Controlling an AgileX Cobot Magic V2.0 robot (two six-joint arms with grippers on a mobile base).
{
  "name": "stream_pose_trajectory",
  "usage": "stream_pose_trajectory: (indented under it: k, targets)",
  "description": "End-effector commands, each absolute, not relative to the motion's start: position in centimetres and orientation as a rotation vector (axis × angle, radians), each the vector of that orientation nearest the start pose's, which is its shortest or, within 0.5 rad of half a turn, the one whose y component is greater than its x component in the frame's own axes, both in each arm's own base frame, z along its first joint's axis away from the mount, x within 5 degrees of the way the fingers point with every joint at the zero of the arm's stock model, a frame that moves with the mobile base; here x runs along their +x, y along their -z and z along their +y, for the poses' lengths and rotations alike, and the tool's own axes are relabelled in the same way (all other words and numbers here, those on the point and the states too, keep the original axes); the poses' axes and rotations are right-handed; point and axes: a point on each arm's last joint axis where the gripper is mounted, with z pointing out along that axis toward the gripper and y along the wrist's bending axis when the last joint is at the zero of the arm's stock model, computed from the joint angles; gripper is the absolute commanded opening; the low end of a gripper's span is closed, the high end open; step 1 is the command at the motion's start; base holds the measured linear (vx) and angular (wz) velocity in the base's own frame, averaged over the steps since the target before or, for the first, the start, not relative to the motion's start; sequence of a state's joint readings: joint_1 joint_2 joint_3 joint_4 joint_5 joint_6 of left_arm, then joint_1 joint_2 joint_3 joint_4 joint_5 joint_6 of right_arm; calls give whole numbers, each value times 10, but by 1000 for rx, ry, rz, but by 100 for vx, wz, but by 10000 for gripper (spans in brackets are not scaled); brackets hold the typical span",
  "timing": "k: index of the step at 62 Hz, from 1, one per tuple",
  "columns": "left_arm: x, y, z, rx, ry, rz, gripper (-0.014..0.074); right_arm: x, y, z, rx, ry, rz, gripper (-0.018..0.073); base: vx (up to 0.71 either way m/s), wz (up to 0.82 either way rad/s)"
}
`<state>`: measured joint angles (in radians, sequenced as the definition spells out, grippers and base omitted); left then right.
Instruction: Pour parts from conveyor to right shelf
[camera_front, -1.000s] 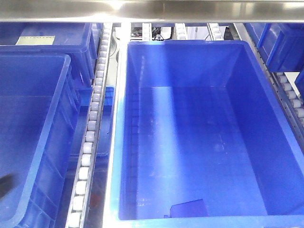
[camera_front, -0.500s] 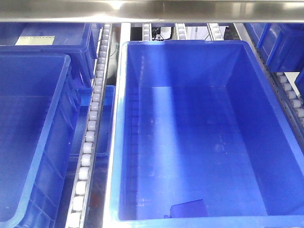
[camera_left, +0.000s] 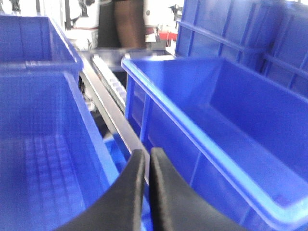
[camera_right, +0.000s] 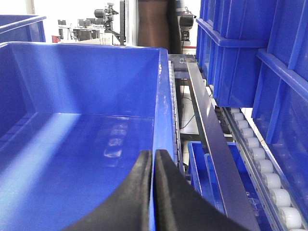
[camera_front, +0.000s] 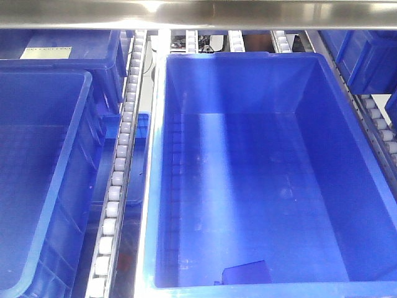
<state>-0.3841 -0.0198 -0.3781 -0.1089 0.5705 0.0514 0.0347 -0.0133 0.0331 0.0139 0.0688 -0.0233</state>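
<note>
Front view: a large blue bin (camera_front: 273, 174) is filling the centre and right of the frame on the right shelf (camera_front: 198, 12), with one blue part (camera_front: 247, 272) lying at its bottom edge and a roller track (camera_front: 121, 161) running left of it. Wrist views: the left gripper (camera_left: 146, 159) and right gripper (camera_right: 153, 159) are sitting at lower centre, fingers pressed together, gripping nothing.

bright overhead glare, left wrist blurred
</note>
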Motion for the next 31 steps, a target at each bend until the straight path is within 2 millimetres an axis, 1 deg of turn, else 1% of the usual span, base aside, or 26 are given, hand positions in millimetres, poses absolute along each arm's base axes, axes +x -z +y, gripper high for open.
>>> stream_pose_trajectory:
  k: [1,16,21,25,31]
  targets:
    - [14,-296,-12,308,395,1567,-8,56,-199,2,-34,-10,1497,-9,0,0]
    - [14,-295,-12,308,395,1568,-8,56,-199,2,-34,-10,1497,-9,0,0]
    - [16,-294,-12,314,370,1539,-8,56,-199,2,-34,-10,1497,-9,0,0]
    - [22,-288,-12,302,327,1513,-8,56,-199,2,-34,-10,1497,-9,0,0]
    - [34,-267,-11,198,224,1511,-8,56,-199,2,-34,-10,1497,-9,0,0]
